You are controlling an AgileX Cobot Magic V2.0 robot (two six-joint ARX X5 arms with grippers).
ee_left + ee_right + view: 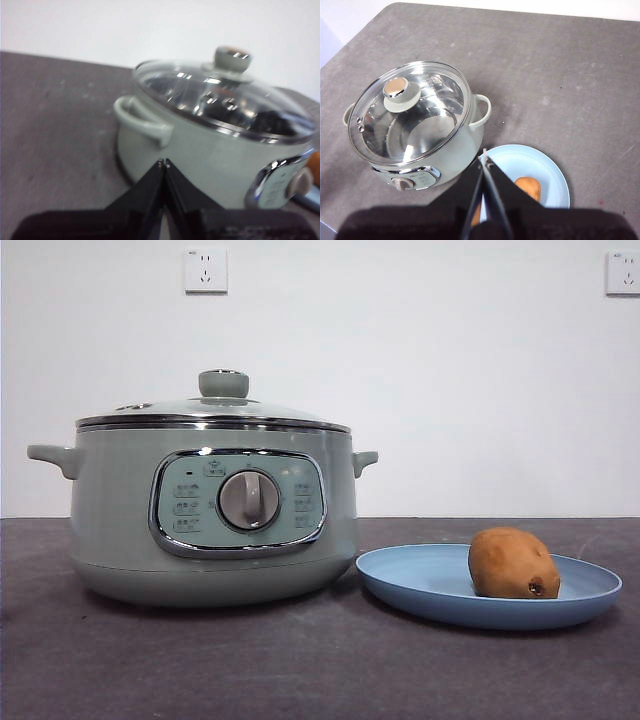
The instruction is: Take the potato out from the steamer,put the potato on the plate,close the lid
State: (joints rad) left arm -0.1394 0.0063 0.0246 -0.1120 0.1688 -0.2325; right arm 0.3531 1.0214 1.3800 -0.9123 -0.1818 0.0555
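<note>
Front view shows the steamer (213,515) standing on the dark table (300,670) with the glass lid (212,410) seated on its rim, knob up. At the pot's 3 o'clock lies the plate (430,585), just beside its base. The potato (513,563) rests on the plate, dark eye spot facing the camera. Left gripper (163,162) hovers near the pot's side handle, jaws pressed together, empty. Right gripper (484,159) hangs high above the plate's edge, jaws likewise pressed together, empty.

Sage-green steamer (120,510); light-blue plate (420,585); brown-orange potato (510,562); dark grey table (300,670).
</note>
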